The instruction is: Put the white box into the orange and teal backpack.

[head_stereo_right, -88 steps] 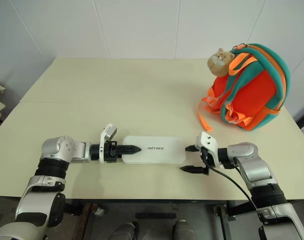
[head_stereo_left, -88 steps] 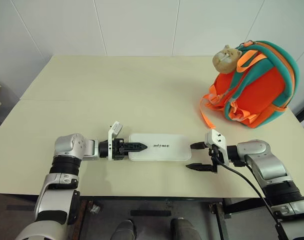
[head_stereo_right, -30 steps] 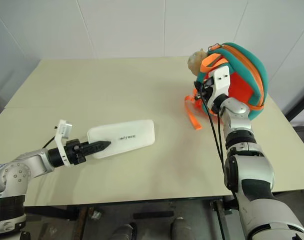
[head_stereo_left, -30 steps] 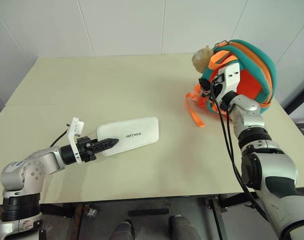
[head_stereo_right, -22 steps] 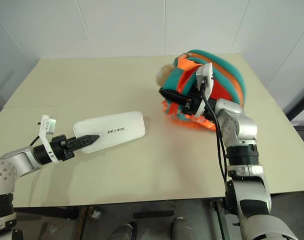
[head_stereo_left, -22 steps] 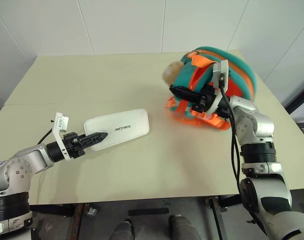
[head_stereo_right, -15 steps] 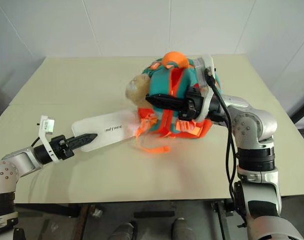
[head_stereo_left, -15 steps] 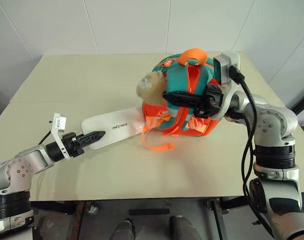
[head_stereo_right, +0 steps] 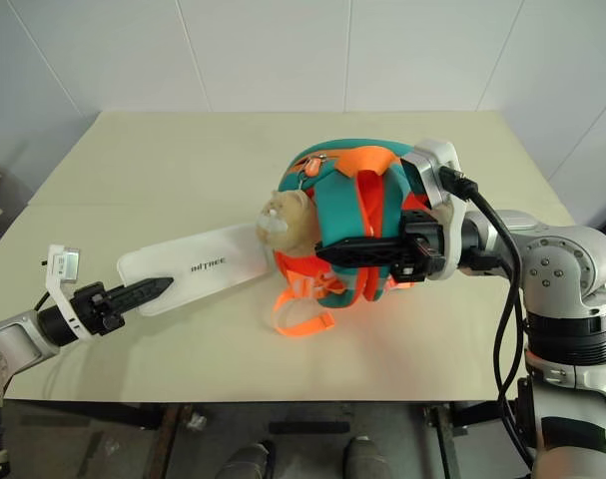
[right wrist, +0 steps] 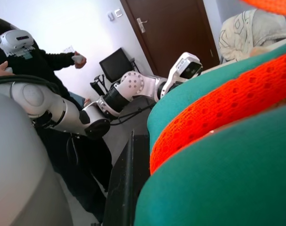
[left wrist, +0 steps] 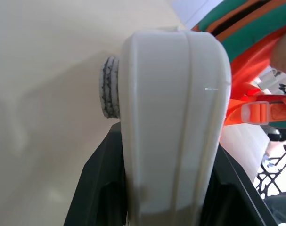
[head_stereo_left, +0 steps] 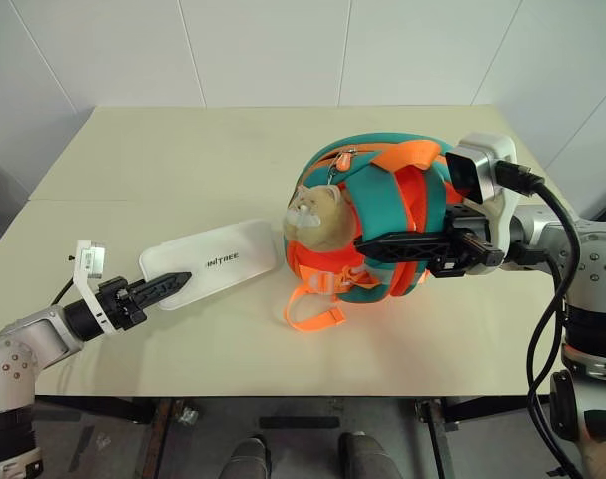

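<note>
The white box (head_stereo_left: pixel 215 263) is held out over the table, and my left gripper (head_stereo_left: pixel 167 287) is shut on its near end. In the left wrist view the white box (left wrist: pixel 173 117) stands between the black fingers (left wrist: pixel 93 188). The orange and teal backpack (head_stereo_left: pixel 387 215) stands upright mid-table, its tan plush charm (head_stereo_left: pixel 316 216) facing the box's far end. My right gripper (head_stereo_left: pixel 367 242) reaches across the backpack's front from the right, shut on its webbing. In the right wrist view the backpack (right wrist: pixel 227 160) sits close against the camera.
The beige table (head_stereo_left: pixel 183 150) has white walls behind and to the left. A loose orange strap loop (head_stereo_left: pixel 314 316) trails toward the front edge. A person (right wrist: pixel 20 47) holding controllers stands in the right wrist view's background.
My right gripper has dragged the backpack from the table's far right to the middle and turned it. The left gripper has drawn the box a little to the left.
</note>
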Tool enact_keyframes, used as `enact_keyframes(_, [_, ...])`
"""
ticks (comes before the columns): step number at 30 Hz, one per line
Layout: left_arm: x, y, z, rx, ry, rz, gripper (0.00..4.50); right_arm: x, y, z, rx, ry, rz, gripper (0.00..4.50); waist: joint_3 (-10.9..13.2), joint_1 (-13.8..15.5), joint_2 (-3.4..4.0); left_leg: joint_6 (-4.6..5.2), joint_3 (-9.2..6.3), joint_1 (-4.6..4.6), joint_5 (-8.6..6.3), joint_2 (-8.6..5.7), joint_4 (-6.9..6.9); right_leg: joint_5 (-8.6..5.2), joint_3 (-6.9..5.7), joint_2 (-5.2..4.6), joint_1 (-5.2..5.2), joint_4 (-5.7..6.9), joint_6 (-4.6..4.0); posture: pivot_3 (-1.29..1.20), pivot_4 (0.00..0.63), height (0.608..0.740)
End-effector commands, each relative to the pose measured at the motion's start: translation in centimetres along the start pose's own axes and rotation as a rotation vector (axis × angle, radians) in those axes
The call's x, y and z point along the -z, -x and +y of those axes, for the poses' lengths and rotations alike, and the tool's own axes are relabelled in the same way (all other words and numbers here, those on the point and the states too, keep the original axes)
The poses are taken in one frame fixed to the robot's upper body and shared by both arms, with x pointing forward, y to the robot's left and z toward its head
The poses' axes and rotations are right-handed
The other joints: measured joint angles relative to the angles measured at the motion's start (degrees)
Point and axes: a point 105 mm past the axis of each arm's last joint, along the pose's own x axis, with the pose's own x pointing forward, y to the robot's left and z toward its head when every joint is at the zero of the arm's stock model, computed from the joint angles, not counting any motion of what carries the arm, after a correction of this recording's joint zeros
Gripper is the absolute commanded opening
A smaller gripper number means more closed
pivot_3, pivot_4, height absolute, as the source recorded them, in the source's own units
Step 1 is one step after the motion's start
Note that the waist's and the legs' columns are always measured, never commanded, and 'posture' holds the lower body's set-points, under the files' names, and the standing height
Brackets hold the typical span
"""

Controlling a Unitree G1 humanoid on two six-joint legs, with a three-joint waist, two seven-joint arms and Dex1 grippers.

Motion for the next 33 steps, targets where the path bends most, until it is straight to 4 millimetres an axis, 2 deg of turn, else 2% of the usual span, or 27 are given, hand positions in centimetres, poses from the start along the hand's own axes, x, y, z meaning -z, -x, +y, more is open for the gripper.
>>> enact_keyframes(1, [-3.2, 0.7, -2.3, 0.087, -0.095, -0.154, 1.31, 0.0, 0.2, 0.1, 0.008, 0.04, 0.018, 0.01, 0.0, 0.01, -0.01, 0.0, 0.0, 0.0, 0.0, 0.01, 0.0, 0.0, 0.0, 0.01, 0.0, 0.0, 0.0, 0.0, 0.15, 0.74])
enact_keyframes(4, [-4.5, 0.3, -5.0, 0.179, -0.195, -0.163, 1.31, 1.2, 0.8, -1.4, 0.069, 0.022, 0.04, 0.01, -0.03, 0.03, -0.1, 0.0, 0.0, 0.0, 0.0, 0.0, 0.02, 0.0, 0.0, 0.0, 0.0, 0.0, 0.0, 0.0, 0.15, 0.74])
enact_keyframes(7, [-5.4, -0.1, -6.4, 0.211, -0.268, -0.155, 1.31, 2.1, 0.9, -1.8, 0.073, 0.008, 0.053, 0.01, -0.02, 0.07, -0.1, 0.0, 0.02, -0.01, 0.0, -0.02, 0.04, 0.0, 0.01, -0.01, 0.01, -0.01, 0.0, 0.0, 0.15, 0.74])
enact_keyframes(10, [-6.1, -0.1, -6.6, 0.209, -0.321, -0.159, 1.31, 2.9, 1.0, -1.9, 0.064, -0.022, 0.064, 0.01, -0.02, 0.05, -0.1, 0.0, 0.03, 0.0, 0.0, -0.01, 0.06, 0.0, 0.01, 0.01, 0.01, 0.02, 0.0, 0.0, 0.15, 0.74])
enact_keyframes(14, [-6.9, -0.5, -5.9, 0.181, -0.392, -0.127, 1.31, 3.5, 1.0, -1.8, 0.056, -0.044, 0.068, 0.01, -0.02, -0.02, -0.1, -0.01, 0.04, 0.0, 0.0, 0.02, 0.06, 0.0, 0.02, 0.06, 0.02, 0.02, 0.0, 0.0, 0.15, 0.74])
enact_keyframes(19, [-7.8, -1.6, -5.6, 0.198, -0.49, -0.13, 1.31, 3.9, 1.0, -1.5, 0.043, -0.058, 0.077, 0.01, -0.02, 0.04, -0.1, -0.01, 0.04, 0.01, 0.0, 0.11, 0.1, 0.04, 0.02, 0.19, 0.03, 0.01, -0.06, 0.0, 0.15, 0.74])
enact_keyframes(23, [-7.0, -2.6, -7.1, 0.314, -0.539, -0.053, 1.31, 3.9, 1.1, -1.5, 0.051, -0.056, 0.078, 0.01, -0.02, 0.03, -0.11, -0.03, 0.05, 0.0, -0.01, 0.16, 0.1, 0.04, 0.02, 0.23, 0.04, -0.01, -0.05, 0.0, 0.15, 0.74])
enact_keyframes(27, [-6.3, -2.6, -8.0, 0.395, -0.57, 0.023, 1.31, 3.9, 1.1, -1.5, 0.057, -0.053, 0.081, 0.01, -0.02, 0.0, -0.11, -0.08, 0.05, 0.01, -0.04, 0.27, 0.09, 0.01, 0.02, 0.35, 0.03, -0.01, -0.1, 0.0, 0.15, 0.74])
enact_keyframes(33, [-7.8, -2.1, -9.8, 0.473, -0.64, 0.033, 1.31, 3.6, 1.1, -2.1, 0.072, -0.036, 0.081, 0.01, -0.01, 0.0, -0.12, -0.1, 0.05, 0.01, -0.06, 0.3, 0.11, 0.0, 0.03, 0.39, 0.03, 0.01, -0.13, 0.0, 0.15, 0.74])
